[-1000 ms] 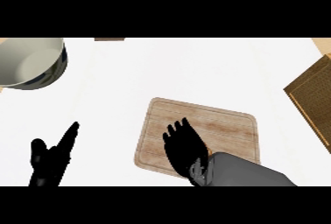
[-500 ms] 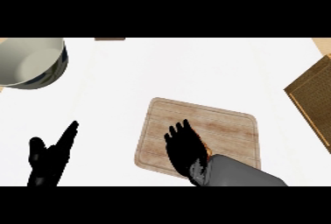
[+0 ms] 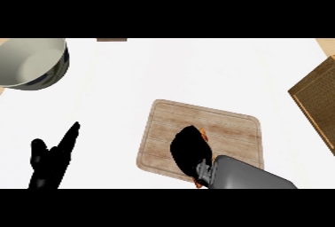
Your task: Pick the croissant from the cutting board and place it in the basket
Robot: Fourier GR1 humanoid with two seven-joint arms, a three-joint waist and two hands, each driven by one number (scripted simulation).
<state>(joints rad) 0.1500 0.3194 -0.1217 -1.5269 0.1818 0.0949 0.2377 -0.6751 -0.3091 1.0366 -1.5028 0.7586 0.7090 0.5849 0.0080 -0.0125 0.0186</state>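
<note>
- Croissant: only a thin orange-brown sliver shows beside the right hand; it lies on the cutting board, near the board's middle
- Grasp: the right hand's fingers are curled down round the croissant and hide most of it
- Progress, as judged: pick-up is at the grasping step; lifting, carrying and placing are not yet done
- Target: woven basket at the view's right edge, well apart from the cutting board
- Support: white surface carrying board and basket
- Other: left hand rests at lower left, fingers straight, holding nothing; grey bowl at upper left
</note>
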